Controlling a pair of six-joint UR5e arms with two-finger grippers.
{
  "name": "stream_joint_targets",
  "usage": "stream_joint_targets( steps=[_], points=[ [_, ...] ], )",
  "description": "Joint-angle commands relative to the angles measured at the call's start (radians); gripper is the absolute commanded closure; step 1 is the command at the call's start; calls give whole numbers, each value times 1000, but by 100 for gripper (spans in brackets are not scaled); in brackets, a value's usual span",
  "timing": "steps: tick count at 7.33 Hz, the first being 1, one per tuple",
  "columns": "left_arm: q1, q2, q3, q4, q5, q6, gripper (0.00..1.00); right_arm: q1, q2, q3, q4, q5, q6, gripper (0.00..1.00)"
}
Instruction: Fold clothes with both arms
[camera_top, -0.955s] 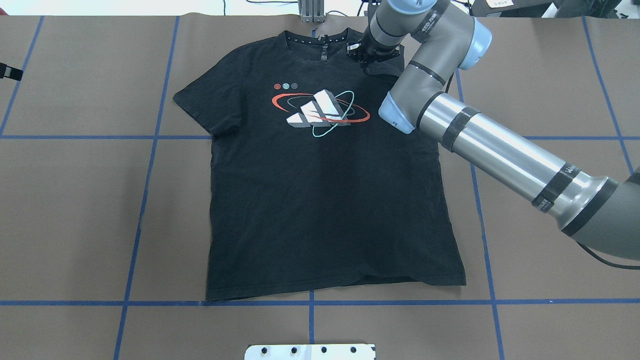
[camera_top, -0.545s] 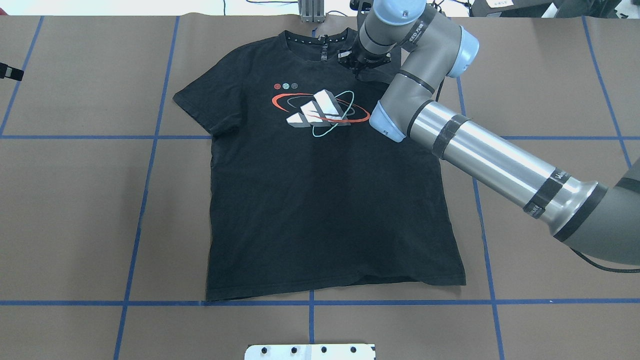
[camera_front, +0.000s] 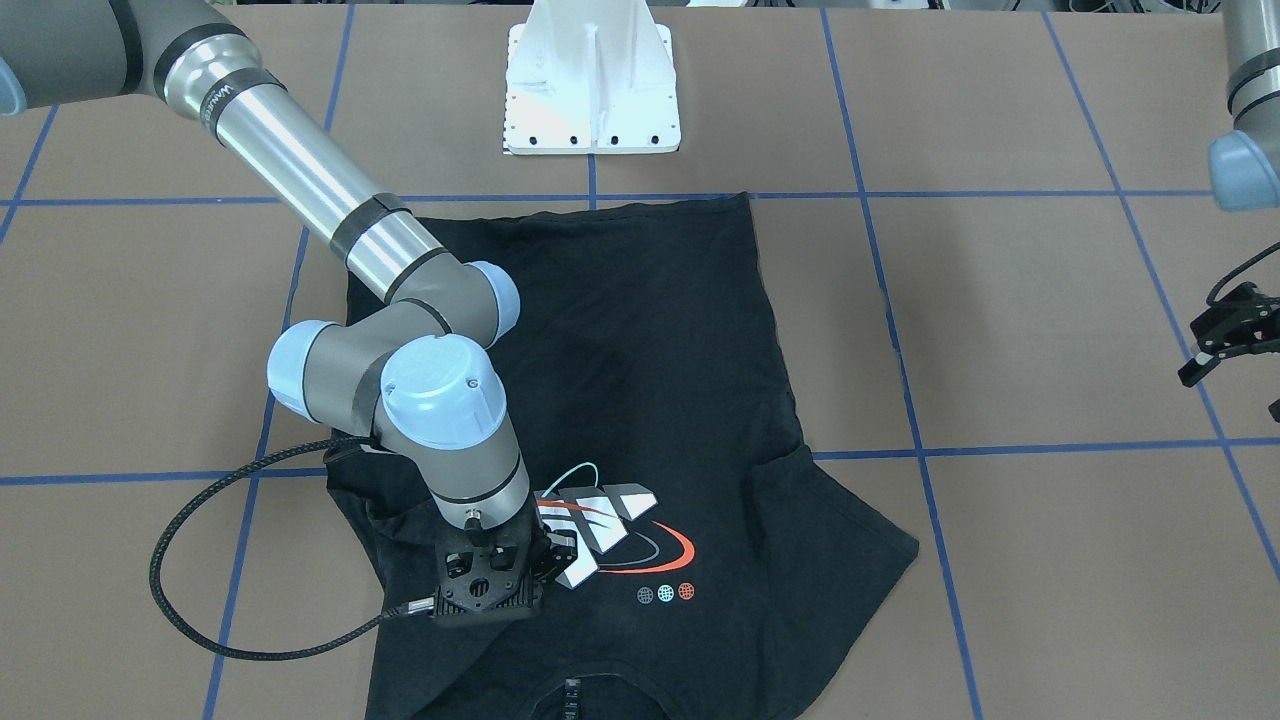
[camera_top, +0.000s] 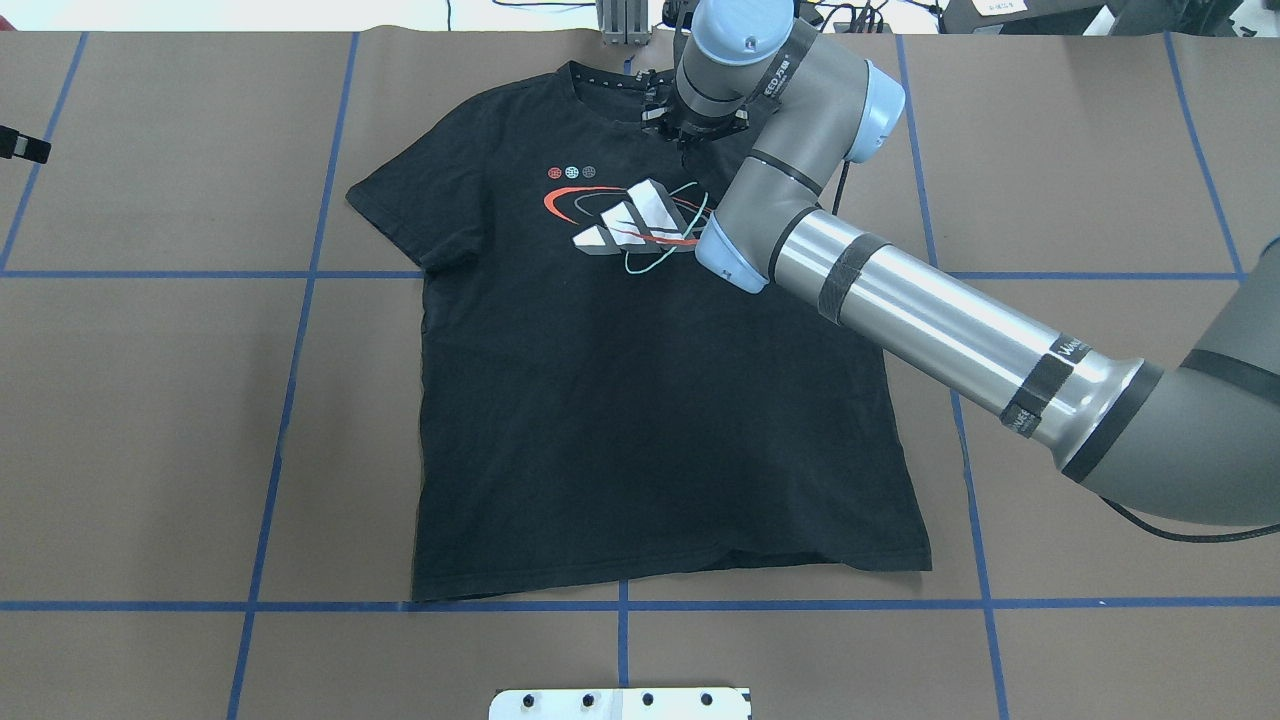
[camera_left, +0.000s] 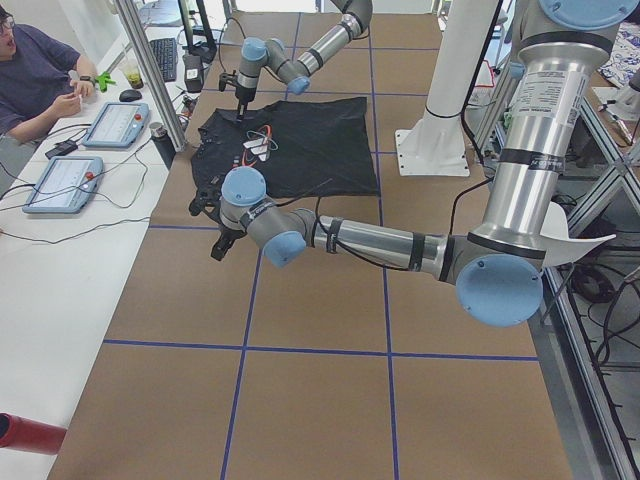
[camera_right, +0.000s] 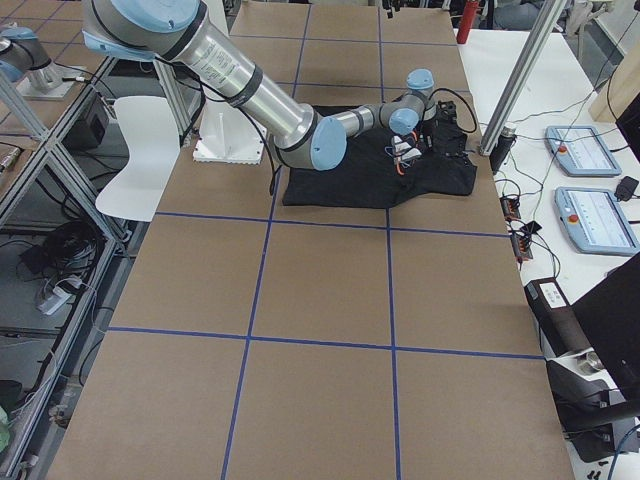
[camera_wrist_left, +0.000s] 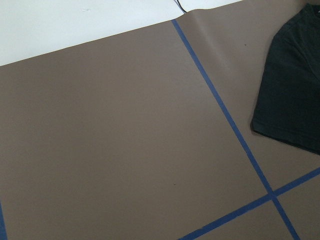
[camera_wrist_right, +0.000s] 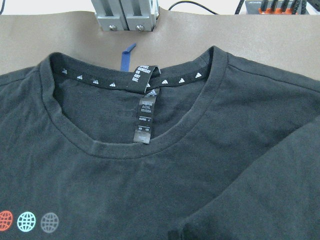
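Observation:
The black T-shirt (camera_top: 640, 420) lies flat, graphic (camera_top: 640, 215) up, collar (camera_wrist_right: 125, 145) at the far edge. My right gripper (camera_top: 690, 140) hangs just right of the collar, shut on the shirt's right sleeve, which it has pulled inward over the chest; the doubled fabric (camera_wrist_right: 260, 200) shows in the right wrist view. In the front-facing view the right gripper (camera_front: 495, 600) sits low over the shoulder, beside the graphic. My left gripper (camera_front: 1230, 395) hovers open and holds nothing, off to the side over bare table, well clear of the shirt's other sleeve (camera_wrist_left: 295, 90).
The table is brown with blue tape lines (camera_top: 300, 300). The white pedestal base (camera_front: 592, 85) stands at the robot's edge. An aluminium post (camera_wrist_right: 125, 15) stands just beyond the collar. A person (camera_left: 40, 70) sits at a side desk with tablets (camera_left: 115, 125).
My right gripper has moved left from the shirt's right shoulder toward the collar, dragging the sleeve over the chest. The forearm now covers part of the graphic. The left gripper stays put.

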Motion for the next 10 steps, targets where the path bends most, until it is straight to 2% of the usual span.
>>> stream_joint_targets(
  steps=[1,3,4,5,6,8,10],
  points=[
    [19,-2,5,0,4,-2,0,-7,0,-3,0,-24,12,1],
    [28,-67,71,-2,6,-72,0,0,0,12,-20,-7,14,1],
    [36,-98,109,-23,7,-107,0,12,-1,72,-131,23,0,0],
    [51,-124,147,-75,10,-185,0,32,-10,175,-270,71,-33,0],
    [78,-138,160,-125,50,-286,0,42,-48,275,-358,101,-100,0],
    [233,-199,178,-175,324,-533,0,66,-241,504,-405,120,-191,0],
    [359,-338,332,-179,470,-650,0,130,-401,651,-403,203,-266,0]
  ],
)
